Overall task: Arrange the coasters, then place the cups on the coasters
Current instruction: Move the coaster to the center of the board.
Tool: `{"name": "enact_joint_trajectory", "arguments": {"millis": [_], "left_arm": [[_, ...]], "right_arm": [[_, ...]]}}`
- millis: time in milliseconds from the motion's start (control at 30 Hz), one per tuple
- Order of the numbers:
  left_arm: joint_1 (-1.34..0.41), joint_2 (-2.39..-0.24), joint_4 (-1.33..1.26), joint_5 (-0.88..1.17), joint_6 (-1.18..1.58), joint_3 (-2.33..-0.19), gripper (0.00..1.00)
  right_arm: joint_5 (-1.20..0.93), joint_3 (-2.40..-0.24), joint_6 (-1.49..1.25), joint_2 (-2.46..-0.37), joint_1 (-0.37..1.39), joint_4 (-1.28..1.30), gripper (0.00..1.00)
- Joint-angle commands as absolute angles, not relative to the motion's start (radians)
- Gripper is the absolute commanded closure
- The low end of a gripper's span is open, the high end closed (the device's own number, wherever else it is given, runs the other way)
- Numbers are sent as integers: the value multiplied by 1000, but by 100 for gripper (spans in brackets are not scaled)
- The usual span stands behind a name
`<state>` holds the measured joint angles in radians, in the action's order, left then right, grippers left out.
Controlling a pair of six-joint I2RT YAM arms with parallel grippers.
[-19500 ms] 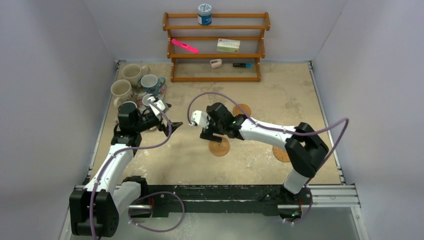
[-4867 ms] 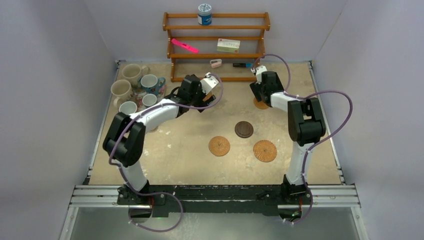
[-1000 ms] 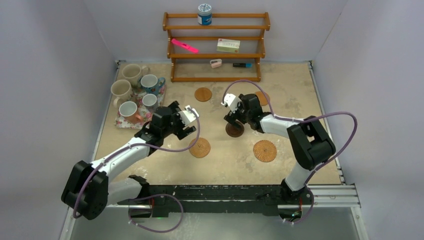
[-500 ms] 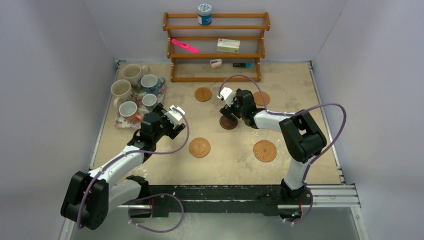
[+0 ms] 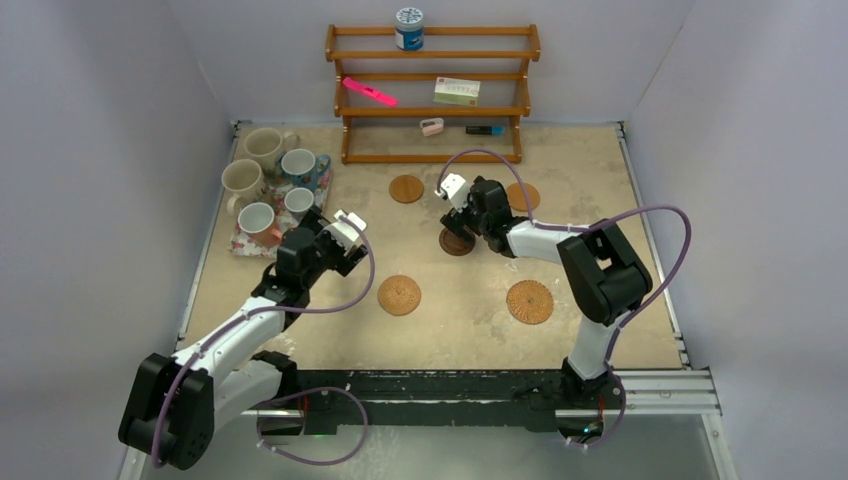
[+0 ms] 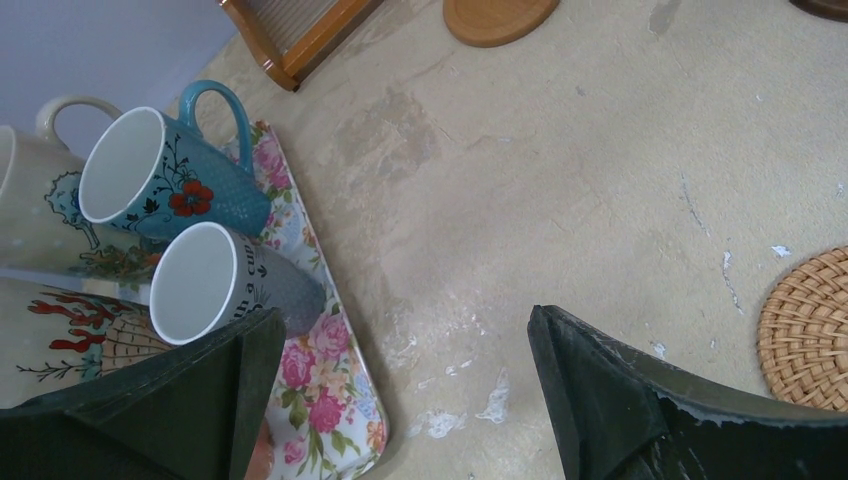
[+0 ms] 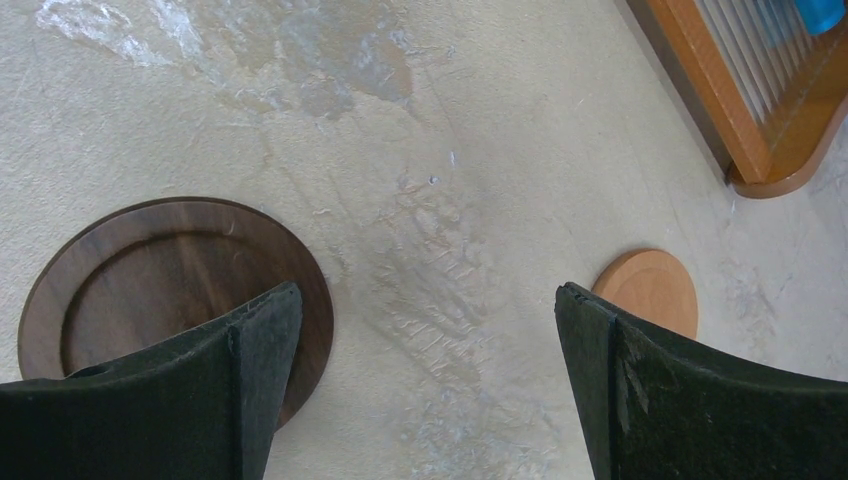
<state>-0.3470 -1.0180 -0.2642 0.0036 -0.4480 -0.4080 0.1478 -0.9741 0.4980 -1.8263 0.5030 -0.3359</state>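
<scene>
While apparently spacing coasters [image 5: 399, 295] to seat the cups [image 6: 215, 285], hovered agape and empty — right end effector [image 7: 425, 390] over the dark coaster [image 7: 150, 280] mid-tabletop [image 5: 580, 200], left end effector [image 6: 400, 400] beside cups crowded on the floral mat [image 6: 330, 390].

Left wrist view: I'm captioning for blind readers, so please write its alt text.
The left gripper hangs open over the table, holding nothing. At the picture's left, a small grey mug and a blue flowered mug sit on a floral mat; a woven coaster lies at its right edge.
</scene>
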Motion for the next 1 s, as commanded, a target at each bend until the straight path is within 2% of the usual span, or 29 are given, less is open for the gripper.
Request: {"name": "enact_joint_trajectory", "arguments": {"millis": [0,367,967], "left_arm": [[-338,-1010,-314,5,-428,-394,0],[-333,-1007,-321,8,-426,-388,0],[-325,-1019,-327,15,-425,-386,0]], "right_arm": [[175,-962,534,-1814,499,-263,1],[93,-929,611,-1744,499,-122,1],[137,-913,679,-1755,499,-85,1]]}}
